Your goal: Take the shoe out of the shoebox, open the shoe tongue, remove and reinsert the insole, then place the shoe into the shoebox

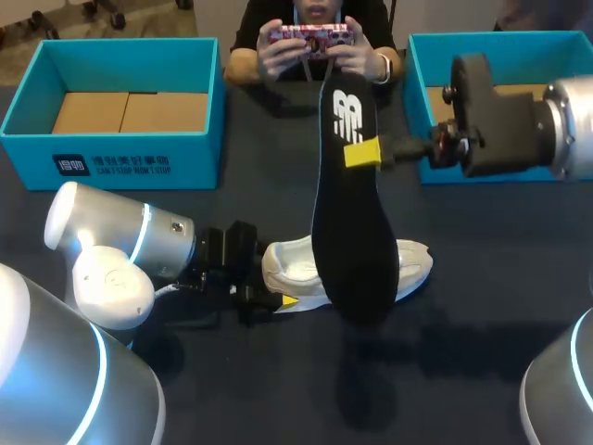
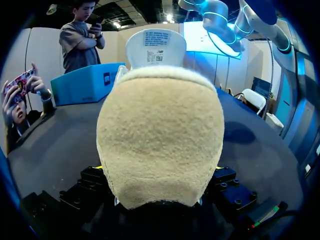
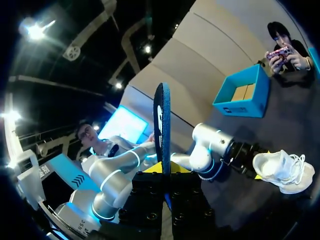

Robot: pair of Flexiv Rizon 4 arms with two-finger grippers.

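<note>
Insole (image 1: 352, 213), white logo (image 1: 347, 113), in right pincer (image 1: 363, 153), shoe (image 1: 412, 264) in left pincer (image 1: 271, 283)

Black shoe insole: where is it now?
Head view, centre: the black insole is pinched in the right gripper, raised above the white sneaker lying on the table.

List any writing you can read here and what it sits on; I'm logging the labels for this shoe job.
Nothing here can be read with confidence.
Box: white print on its front wall, too blurred to read.
Insole: a white logo mark near its raised end, with no legible words.
Shoe: the label on its tongue has several lines of print, too small to read.
</note>
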